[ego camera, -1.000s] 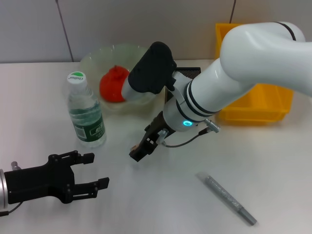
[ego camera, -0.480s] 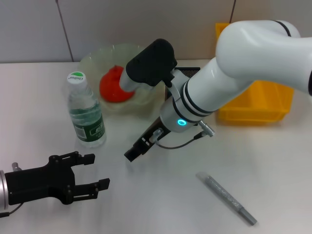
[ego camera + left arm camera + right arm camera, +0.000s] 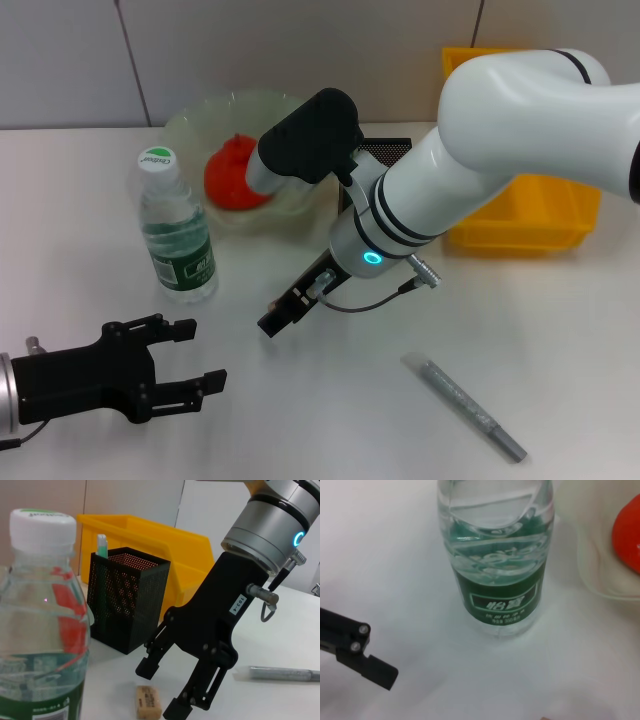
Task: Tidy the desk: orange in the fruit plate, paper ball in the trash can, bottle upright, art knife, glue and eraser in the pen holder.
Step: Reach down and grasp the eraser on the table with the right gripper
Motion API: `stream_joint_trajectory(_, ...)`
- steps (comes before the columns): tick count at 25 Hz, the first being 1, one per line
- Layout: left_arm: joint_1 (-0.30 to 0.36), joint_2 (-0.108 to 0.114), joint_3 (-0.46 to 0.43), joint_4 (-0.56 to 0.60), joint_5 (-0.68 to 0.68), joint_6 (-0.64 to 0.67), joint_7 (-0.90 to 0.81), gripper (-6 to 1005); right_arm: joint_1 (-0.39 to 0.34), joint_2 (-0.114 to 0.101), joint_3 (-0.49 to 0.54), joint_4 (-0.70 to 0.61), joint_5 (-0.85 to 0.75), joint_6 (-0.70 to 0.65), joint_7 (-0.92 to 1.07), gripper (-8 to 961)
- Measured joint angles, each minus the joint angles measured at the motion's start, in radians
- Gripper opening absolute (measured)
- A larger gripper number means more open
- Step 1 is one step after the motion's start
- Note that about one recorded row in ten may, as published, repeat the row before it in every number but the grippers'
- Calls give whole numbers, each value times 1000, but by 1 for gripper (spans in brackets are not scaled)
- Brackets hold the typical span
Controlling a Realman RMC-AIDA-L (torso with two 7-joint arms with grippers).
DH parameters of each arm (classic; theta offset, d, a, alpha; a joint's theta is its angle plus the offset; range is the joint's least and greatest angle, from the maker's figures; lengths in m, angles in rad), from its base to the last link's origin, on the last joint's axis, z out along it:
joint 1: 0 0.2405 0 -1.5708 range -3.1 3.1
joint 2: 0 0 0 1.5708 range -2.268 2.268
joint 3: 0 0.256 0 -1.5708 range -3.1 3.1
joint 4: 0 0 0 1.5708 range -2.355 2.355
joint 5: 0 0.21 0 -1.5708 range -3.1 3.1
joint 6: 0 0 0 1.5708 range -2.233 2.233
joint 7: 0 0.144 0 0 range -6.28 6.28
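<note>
The bottle (image 3: 177, 235) stands upright on the table, left of centre. The orange (image 3: 234, 176) lies in the pale-green fruit plate (image 3: 192, 117). My right gripper (image 3: 278, 320) is open and points down just above the tan eraser (image 3: 149, 701), which lies on the table below its spread fingers (image 3: 150, 661). The black mesh pen holder (image 3: 127, 599) stands behind it with a pale green stick (image 3: 101, 545) inside. A grey pen-shaped tool (image 3: 466, 407) lies at the front right. My left gripper (image 3: 188, 366) is open and empty at the front left. The paper ball is out of view.
The yellow trash can (image 3: 545, 218) stands at the back right, behind the right arm. The right wrist view shows the bottle (image 3: 496, 570) close by, the orange (image 3: 628, 534) and a left finger (image 3: 357, 650).
My right gripper has shifted a little to the left and lower toward the table. The left arm has hardly moved.
</note>
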Motion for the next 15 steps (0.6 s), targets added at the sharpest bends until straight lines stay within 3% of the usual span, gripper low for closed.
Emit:
stream_joint_trajectory(8,-3,-1,0,-6,0,0,3,815,-3,0,-17,0,10,0,0,798)
stream_joint_trajectory(15,-4,-1,0,-12,0,0,11,814,-35,0,-48,-23,12,48,-7,625)
